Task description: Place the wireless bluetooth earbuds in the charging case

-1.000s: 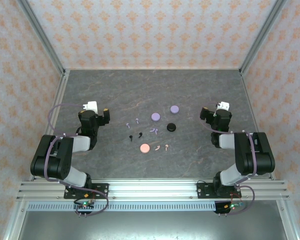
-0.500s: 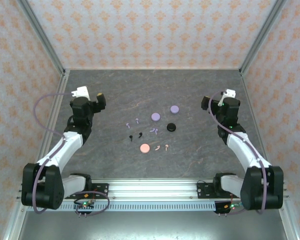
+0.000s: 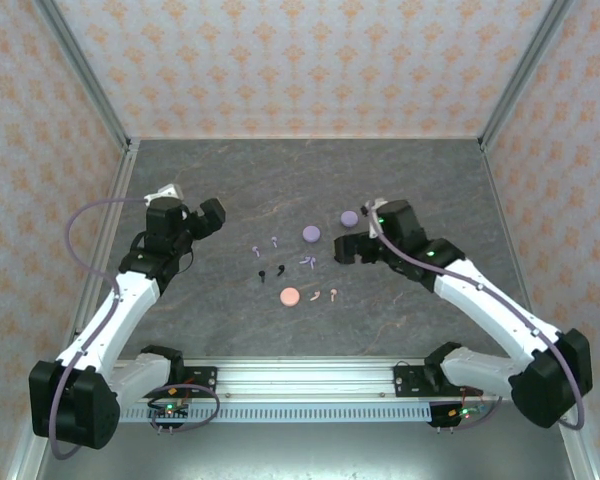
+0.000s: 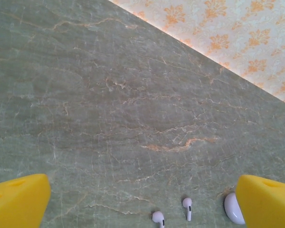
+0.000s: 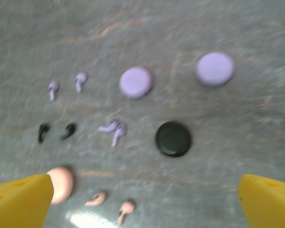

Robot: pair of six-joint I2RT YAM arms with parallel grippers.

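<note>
Pick-up is being prepared, left gripper (image 3: 212,213) and right gripper (image 3: 348,247) wide open, empty; alignment over the lilac earbuds (image 5: 113,129) is being required.

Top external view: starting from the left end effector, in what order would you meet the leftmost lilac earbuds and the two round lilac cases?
From the left end effector:
1. Leftmost lilac earbuds, just to its right in the picture.
2. Lilac case, around mid-table.
3. Other lilac case, farthest to the right.
</note>
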